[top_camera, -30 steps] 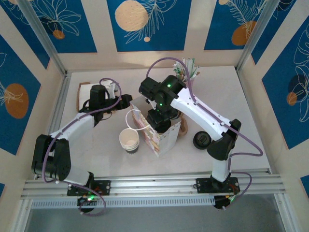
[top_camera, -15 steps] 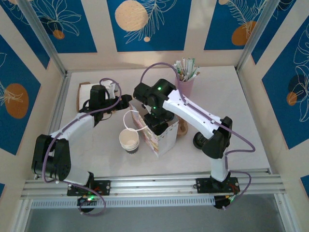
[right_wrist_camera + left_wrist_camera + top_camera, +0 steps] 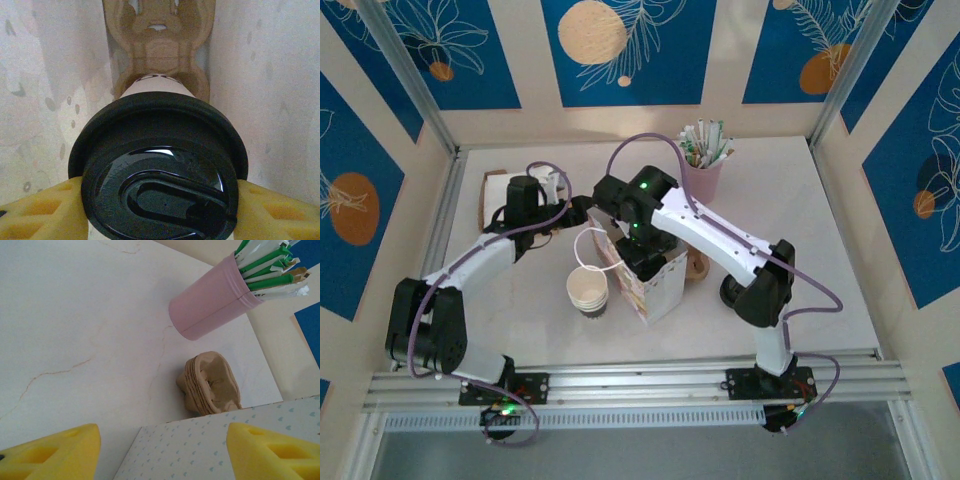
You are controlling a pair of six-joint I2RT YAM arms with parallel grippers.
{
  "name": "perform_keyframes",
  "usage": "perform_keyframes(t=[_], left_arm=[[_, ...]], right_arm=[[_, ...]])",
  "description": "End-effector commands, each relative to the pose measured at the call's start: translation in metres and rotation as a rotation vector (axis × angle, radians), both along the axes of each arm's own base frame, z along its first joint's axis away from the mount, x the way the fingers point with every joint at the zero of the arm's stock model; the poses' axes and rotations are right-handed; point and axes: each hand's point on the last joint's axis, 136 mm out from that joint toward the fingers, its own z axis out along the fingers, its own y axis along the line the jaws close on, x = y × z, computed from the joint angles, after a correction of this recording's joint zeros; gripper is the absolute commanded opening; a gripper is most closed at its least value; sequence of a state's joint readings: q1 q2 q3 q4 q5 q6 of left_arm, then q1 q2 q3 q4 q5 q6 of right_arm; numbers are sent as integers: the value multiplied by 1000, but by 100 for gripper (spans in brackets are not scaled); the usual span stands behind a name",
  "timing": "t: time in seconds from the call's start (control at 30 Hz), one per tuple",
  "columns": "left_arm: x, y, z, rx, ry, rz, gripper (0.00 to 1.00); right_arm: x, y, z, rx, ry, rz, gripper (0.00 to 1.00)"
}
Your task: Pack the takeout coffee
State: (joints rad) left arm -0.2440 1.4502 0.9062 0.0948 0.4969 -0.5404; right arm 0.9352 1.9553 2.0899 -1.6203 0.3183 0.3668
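In the right wrist view, the right gripper (image 3: 160, 210) pinches the takeout coffee (image 3: 159, 165) between its yellow pads, deep inside the paper bag (image 3: 662, 288). A moulded pulp carrier (image 3: 159, 45) lies on the bag's floor beneath the cup. Whether the cup is seated in a socket cannot be told.

Let go off-centre or too high, the cup would likely tip and spill. The bag's thin walls stand close on both sides, so a rising gripper could snag one of them or the white cord handle (image 3: 588, 242). That would drag the bag into the stack of lidless cups (image 3: 587, 290) just beside its near-left side. The left gripper (image 3: 165, 452) sits at the bag's far-left edge with its fingers spread and nothing pinched, so the bag appears unsteadied.

The lid is glossy black plastic, round, with a raised rim and an oblong sip recess. The cup under it is matt whitish paper, and the pads show triangular cut-outs. The bag is pale paper, faintly printed, and creases easily.

Just behind the bag lies a nested stack of pulp trays (image 3: 210, 385), brown, ribbed and fibrous. Beyond it stands a smooth pink tumbler (image 3: 210, 305) holding green-and-white wrapped sticks (image 3: 270, 265). All rest on a pale, finely veined table (image 3: 520, 290).
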Motion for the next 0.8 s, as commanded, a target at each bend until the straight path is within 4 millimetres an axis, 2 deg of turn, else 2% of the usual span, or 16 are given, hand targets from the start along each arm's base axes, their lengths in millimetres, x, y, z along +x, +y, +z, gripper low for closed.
perform_keyframes(t=[0.0, 0.77], left_arm=[[3, -1, 10, -8, -32, -21, 67], [2, -1, 12, -5, -34, -23, 67]], right_arm=[[-21, -31, -3, -153, 94, 10, 61], [-21, -46, -6, -136, 137, -27, 61]])
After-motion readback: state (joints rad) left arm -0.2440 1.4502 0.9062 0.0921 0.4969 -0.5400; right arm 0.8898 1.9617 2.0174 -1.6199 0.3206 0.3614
